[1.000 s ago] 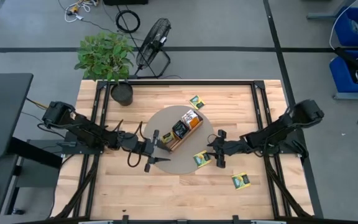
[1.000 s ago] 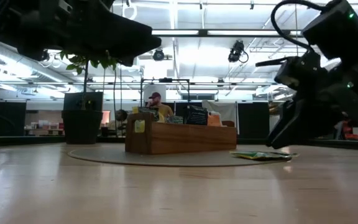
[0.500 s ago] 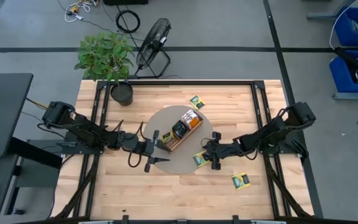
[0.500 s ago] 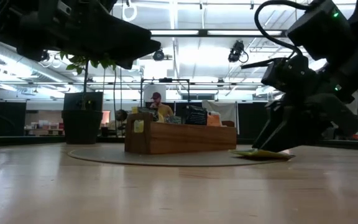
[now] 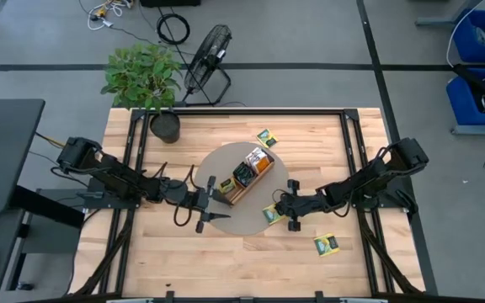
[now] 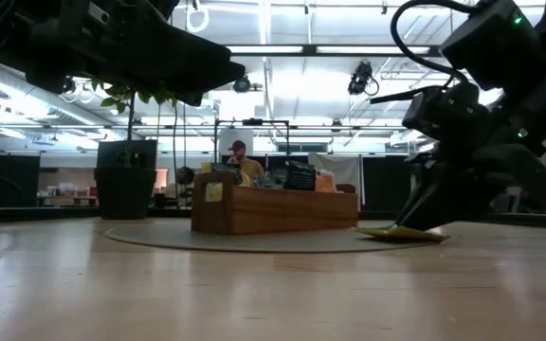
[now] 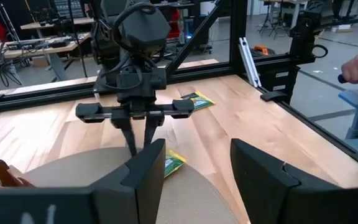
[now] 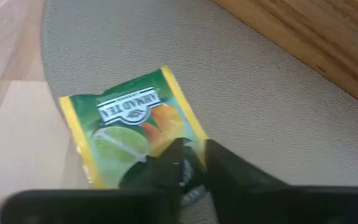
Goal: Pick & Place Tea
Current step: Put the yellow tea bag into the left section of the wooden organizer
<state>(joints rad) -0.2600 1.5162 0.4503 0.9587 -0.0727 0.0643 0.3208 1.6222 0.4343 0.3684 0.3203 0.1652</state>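
A yellow-green tea packet lies half on the round grey mat and half on the bare wood. My right gripper is shut on it, seen in the low view as right gripper over the packet. The long wooden tray stands on the mat with tea packets upright in it. My left gripper hovers open over the mat just left of the tray, touching nothing. Two more packets lie flat on the table: one at the far side, one near the front right. My right gripper pinches the packet's edge nearest to it between its two fingers. The fingers slant down from the table's right side. The packet still rests on the mat and the table, roughly flat.
A potted plant stands at the table's far left corner. Black frame rails run along the table's sides. Bare wood lies open along the near edge. A person sits in the room far behind the tray.
My right gripper has moved toward the table's left and down onto the yellow-green packet at the mat's edge, and its fingers have come together on the packet's edge. The packet stays where it lay.
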